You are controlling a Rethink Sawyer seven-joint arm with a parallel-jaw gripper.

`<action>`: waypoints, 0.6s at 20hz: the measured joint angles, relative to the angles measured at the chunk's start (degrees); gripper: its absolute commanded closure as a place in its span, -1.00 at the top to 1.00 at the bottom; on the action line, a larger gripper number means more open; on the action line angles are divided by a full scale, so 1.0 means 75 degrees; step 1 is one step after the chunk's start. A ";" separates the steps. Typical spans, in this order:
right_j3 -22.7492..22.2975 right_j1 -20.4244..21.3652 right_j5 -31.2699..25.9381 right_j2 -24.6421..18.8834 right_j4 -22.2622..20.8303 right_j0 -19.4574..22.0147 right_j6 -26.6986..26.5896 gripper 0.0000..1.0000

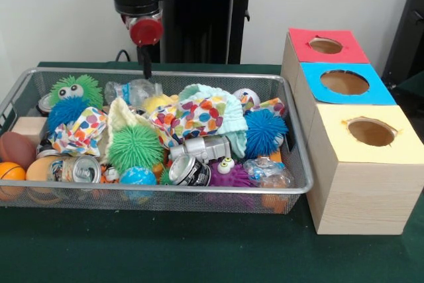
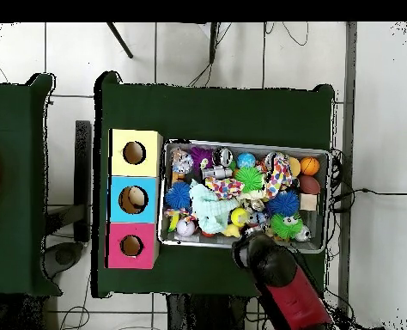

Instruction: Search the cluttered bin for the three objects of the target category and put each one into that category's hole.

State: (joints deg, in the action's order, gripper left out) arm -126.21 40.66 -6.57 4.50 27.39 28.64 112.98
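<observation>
The counter (image 1: 199, 256) is covered in green cloth, and the bin (image 1: 291, 187) is set on it, packed full with spiky balls, cans, cloths and small toys. Three wooden boxes (image 1: 361, 193) with red, blue and yellow holed tops are ranged just beside the bin. Only a pale object in the blue box can be seen inside the holes, so the sorting is judged barely begun. The claw (image 1: 146, 63) is hung over the bin's far edge; whether it is open cannot be told.
</observation>
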 measured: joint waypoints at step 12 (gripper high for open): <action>0.0167 0.0557 -0.1332 0.0761 -0.0005 -0.0649 0.0000 1.00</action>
State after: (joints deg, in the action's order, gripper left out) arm -124.96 44.84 -16.56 10.21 27.36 23.77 112.98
